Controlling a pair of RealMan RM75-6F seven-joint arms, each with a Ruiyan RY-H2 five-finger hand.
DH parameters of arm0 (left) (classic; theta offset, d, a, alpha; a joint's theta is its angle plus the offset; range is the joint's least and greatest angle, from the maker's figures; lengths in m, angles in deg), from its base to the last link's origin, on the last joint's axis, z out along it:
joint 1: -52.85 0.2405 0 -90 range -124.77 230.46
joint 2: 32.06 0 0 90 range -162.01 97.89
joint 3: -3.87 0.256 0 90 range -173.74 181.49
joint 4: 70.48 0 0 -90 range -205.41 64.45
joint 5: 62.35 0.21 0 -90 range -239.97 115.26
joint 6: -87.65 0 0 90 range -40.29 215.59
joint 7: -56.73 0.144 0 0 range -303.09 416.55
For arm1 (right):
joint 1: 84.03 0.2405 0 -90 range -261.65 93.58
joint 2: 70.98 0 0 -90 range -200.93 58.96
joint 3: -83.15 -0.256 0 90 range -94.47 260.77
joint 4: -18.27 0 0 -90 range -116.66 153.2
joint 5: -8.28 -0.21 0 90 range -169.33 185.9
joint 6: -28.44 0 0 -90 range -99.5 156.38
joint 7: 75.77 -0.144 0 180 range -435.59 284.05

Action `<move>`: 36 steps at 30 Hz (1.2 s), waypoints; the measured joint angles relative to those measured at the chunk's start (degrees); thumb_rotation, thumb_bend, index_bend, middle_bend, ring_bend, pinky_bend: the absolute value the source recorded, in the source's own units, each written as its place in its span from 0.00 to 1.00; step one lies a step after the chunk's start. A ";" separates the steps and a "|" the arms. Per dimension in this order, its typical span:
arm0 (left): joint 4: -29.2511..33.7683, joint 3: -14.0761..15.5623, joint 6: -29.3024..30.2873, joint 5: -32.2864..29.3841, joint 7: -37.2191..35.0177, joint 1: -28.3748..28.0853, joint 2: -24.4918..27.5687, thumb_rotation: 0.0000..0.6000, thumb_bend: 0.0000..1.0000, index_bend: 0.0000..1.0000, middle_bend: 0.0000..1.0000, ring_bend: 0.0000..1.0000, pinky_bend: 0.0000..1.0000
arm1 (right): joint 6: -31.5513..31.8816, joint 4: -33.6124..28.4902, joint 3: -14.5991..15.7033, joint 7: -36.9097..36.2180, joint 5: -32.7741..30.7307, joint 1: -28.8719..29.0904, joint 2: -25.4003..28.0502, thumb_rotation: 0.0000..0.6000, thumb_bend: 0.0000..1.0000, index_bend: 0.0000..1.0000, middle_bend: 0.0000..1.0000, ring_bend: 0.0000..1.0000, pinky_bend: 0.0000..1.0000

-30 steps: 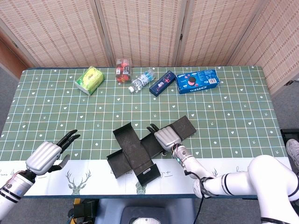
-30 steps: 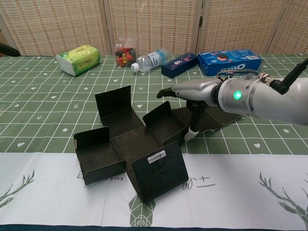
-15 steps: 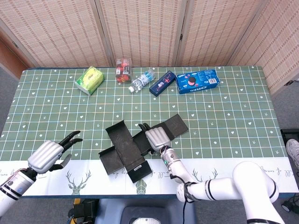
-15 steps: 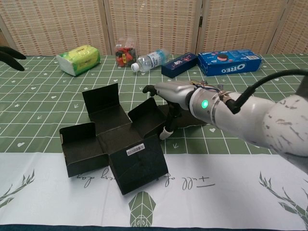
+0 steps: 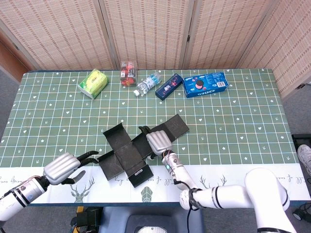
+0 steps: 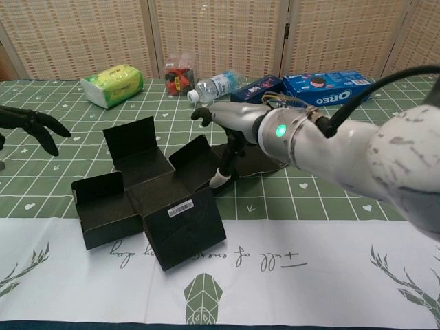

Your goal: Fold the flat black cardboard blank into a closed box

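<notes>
lying near the front of the table (image 5: 233, 121), the black cardboard blank (image 5: 131, 150) is a cross of panels with several flaps tilted up, its barcode-labelled flap (image 6: 184, 227) nearest the camera over the white strip with deer prints. the right robot hand (image 5: 158, 141) rests palm down on the blank's right arm, fingers flat and close together, with a thumb tip reaching down beside the raised flap in the chest view (it grips nothing that i can see). the left robot hand (image 5: 65, 167) hovers just left of the blank, not touching it, holding nothing, its dark fingers spread and pointing toward the cardboard. along the far edge sit a green packet (image 5: 93, 82), a red snack pack (image 5: 128, 71), a water bottle (image 5: 146, 83) on its side, a dark blue box (image 5: 168, 86) and a blue oreo box (image 5: 206, 84).
</notes>
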 measured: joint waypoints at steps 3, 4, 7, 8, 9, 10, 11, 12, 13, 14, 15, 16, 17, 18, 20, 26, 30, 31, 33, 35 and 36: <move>0.05 0.53 -1.47 0.62 -0.35 -1.09 -0.53 1.00 0.57 0.22 0.12 0.70 0.89 | 0.24 -5.43 -0.54 -1.32 1.32 -1.76 5.37 1.00 0.00 0.00 0.07 0.77 1.00; 0.00 0.64 -2.09 0.66 -0.30 -1.43 -0.77 1.00 0.57 0.22 0.12 0.70 0.89 | 0.38 -6.89 -0.72 -1.76 1.74 -2.30 6.89 1.00 0.00 0.00 0.07 0.77 1.00; -0.30 1.03 -4.58 0.52 -0.19 -2.66 -1.92 1.00 0.57 0.21 0.12 0.70 0.89 | 1.01 -11.20 -1.34 -3.39 3.19 -4.18 11.58 1.00 0.00 0.00 0.07 0.77 1.00; -0.51 1.18 -5.69 0.33 -0.11 -3.15 -2.46 1.00 0.57 0.21 0.12 0.70 0.89 | 1.21 -12.26 -1.50 -3.88 3.59 -4.73 12.79 1.00 0.00 0.00 0.07 0.77 1.00; -0.71 1.28 -6.58 0.12 -0.01 -3.52 -2.86 1.00 0.57 0.20 0.12 0.70 0.89 | 1.44 -13.44 -1.65 -4.49 4.12 -5.44 14.23 1.00 0.00 0.00 0.07 0.77 1.00; -0.94 1.36 -7.51 -0.17 0.14 -3.88 -3.30 1.00 0.57 0.20 0.12 0.70 0.89 | 1.59 -14.17 -1.71 -4.93 4.50 -5.94 15.15 1.00 0.00 0.00 0.07 0.77 1.00; -1.30 1.45 -8.78 -0.66 0.39 -4.35 -3.94 1.00 0.57 0.20 0.12 0.70 0.89 | 1.69 -14.78 -1.74 -5.41 4.86 -6.43 15.92 1.00 0.00 0.00 0.07 0.77 1.00; -1.59 1.51 -9.75 -1.12 0.61 -4.70 -4.43 1.00 0.57 0.19 0.12 0.70 0.89 | 1.77 -15.24 -1.75 -5.91 5.18 -6.88 16.52 1.00 0.00 0.00 0.07 0.77 1.00; -1.89 1.56 -10.69 -1.65 0.84 -5.03 -4.94 1.00 0.57 0.19 0.12 0.70 0.89 | 1.86 -15.68 -1.71 -6.51 5.59 -7.41 17.08 1.00 0.00 0.00 0.07 0.77 1.00; -2.33 1.62 -11.81 -2.47 1.17 -5.45 -5.65 1.00 0.57 0.19 0.12 0.70 0.89 | 1.89 -15.88 -1.64 -6.89 5.85 -7.72 17.37 1.00 0.00 0.00 0.07 0.77 1.00; -2.64 1.66 -12.55 -3.12 1.39 -5.73 -6.13 1.00 0.57 0.18 0.12 0.70 0.89 | 1.90 -16.02 -1.53 -7.36 6.16 -8.05 17.61 1.00 0.00 0.00 0.07 0.77 1.00; -2.92 1.68 -13.21 -3.77 1.60 -5.98 -6.56 1.00 0.57 0.18 0.12 0.70 0.89 | 1.90 -16.07 -1.43 -7.72 6.39 -8.30 17.75 1.00 0.00 0.00 0.07 0.77 1.00; -3.28 1.68 -13.95 -4.59 1.84 -6.30 -7.10 1.00 0.57 0.17 0.12 0.70 0.89 | 1.89 -16.10 -1.30 -8.07 6.65 -8.55 17.88 1.00 0.00 0.00 0.07 0.77 1.00; -3.55 1.67 -14.47 -5.16 2.02 -6.52 -7.49 1.00 0.57 0.17 0.12 0.69 0.89 | 1.83 -16.12 -1.13 -8.51 7.00 -8.86 18.04 1.00 0.00 0.00 0.07 0.77 1.00; -4.16 1.57 -15.57 -6.35 2.43 -7.04 -8.33 1.00 0.56 0.16 0.12 0.69 0.89 | 1.76 -16.11 -0.93 -9.04 7.52 -9.23 18.22 1.00 0.00 0.00 0.07 0.77 1.00; -6.03 0.78 -17.97 -9.80 3.12 -8.28 -10.36 1.00 0.57 0.15 0.12 0.69 0.89 | 1.68 -16.19 -0.44 -10.19 8.88 -10.18 18.78 1.00 0.00 0.00 0.07 0.77 1.00; -7.40 0.46 -20.18 -11.84 4.30 -9.10 -11.13 1.00 0.57 0.15 0.12 0.69 0.89 | 1.59 -16.24 -0.30 -11.11 9.45 -10.83 19.25 1.00 0.00 0.00 0.07 0.77 1.00; -7.75 0.39 -20.64 -12.29 4.86 -9.26 -11.26 1.00 0.57 0.15 0.12 0.69 0.89 | 1.55 -16.21 -0.29 -11.32 9.58 -10.98 19.36 1.00 0.00 0.00 0.07 0.77 1.00; -8.71 0.17 -21.46 -13.60 6.44 -9.49 -11.62 1.00 0.57 0.15 0.12 0.69 0.89 | 1.43 -16.17 -0.21 -11.65 9.84 -11.23 19.55 1.00 0.00 0.00 0.07 0.77 1.00; -9.78 -0.13 -21.90 -14.93 8.21 -9.55 -12.01 1.00 0.56 0.15 0.12 0.69 0.89 | 1.28 -16.17 -0.07 -11.86 10.06 -11.44 19.71 1.00 0.00 0.00 0.07 0.77 1.00; -10.23 -0.26 -22.03 -15.45 9.04 -9.55 -12.16 1.00 0.57 0.15 0.12 0.69 0.89 | 1.22 -16.19 -0.04 -11.98 10.10 -11.54 19.77 1.00 0.00 0.00 0.07 0.77 1.00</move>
